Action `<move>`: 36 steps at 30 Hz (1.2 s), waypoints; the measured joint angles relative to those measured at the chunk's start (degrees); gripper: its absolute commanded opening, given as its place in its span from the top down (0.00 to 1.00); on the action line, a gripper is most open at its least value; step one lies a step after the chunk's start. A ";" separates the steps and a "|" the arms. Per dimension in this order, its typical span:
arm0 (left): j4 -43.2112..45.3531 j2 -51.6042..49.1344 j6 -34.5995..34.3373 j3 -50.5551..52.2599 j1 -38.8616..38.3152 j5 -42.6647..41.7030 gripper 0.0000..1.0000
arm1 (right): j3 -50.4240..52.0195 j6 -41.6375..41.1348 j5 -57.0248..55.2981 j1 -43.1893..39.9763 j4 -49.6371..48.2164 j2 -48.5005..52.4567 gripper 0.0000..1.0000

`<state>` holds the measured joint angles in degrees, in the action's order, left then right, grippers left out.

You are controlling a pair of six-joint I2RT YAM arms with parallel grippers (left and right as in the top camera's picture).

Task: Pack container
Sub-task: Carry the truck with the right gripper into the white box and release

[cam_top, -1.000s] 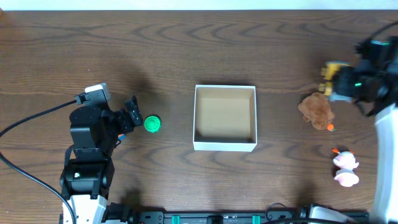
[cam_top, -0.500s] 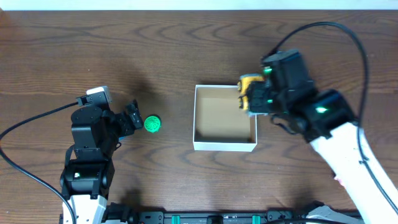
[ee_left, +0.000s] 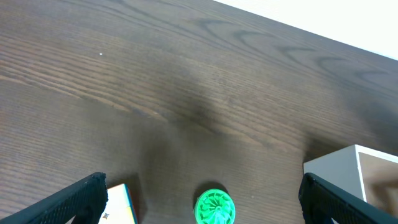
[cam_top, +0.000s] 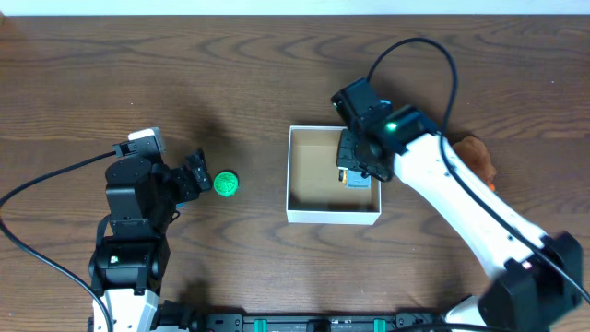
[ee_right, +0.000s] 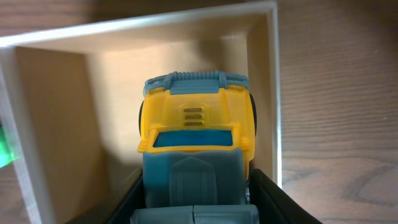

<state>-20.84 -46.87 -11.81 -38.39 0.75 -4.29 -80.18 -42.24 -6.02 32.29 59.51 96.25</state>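
Whereas a second ago it sat at the desk's point(cam_top: 92, 74) right edge, right gripper point(cam_top: 354, 166) now hangs over container point(cam_top: 333, 217), midway between left and right edges, clenched on yellow truck point(ee_right: 196, 124) just inside its right wall. Judged: delivery made, release pending. Also: left gripper point(cam_top: 196, 171) spread, unladen, green ball point(cam_top: 226, 183) just beside.

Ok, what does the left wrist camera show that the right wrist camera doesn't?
Only the left wrist view: the open left claw, most of the green ball lying on the table just ahead of it, and the white outside of the box. Only the right wrist view: the right claw shut on a yellow and blue truck, over the box's tan inside. Both: the box and the dark wooden table. A green sliver at the right wrist view's left edge may be the same ball.
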 measured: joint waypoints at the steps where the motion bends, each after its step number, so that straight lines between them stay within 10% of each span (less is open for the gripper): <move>1: 0.00 0.00 0.00 0.00 0.00 0.00 0.02 | 0.00 -0.17 -0.07 -0.02 -0.04 1.25 0.99; 11: 0.00 0.00 -0.02 0.00 0.00 0.00 0.02 | 0.00 -0.46 -0.11 -3.15 -2.10 12.83 0.96; 18: 0.00 0.00 0.00 0.00 0.00 0.00 0.02 | 0.00 2.03 0.37 -4.87 -2.93 13.53 0.54; 36: -0.02 0.00 0.00 0.00 0.00 0.00 0.02 | -6.34 9.79 -0.07 -5.11 1.07 10.62 0.01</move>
<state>-20.86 -46.87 -11.81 -38.39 0.75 -4.29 -86.52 -32.45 -6.09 27.18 60.58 106.87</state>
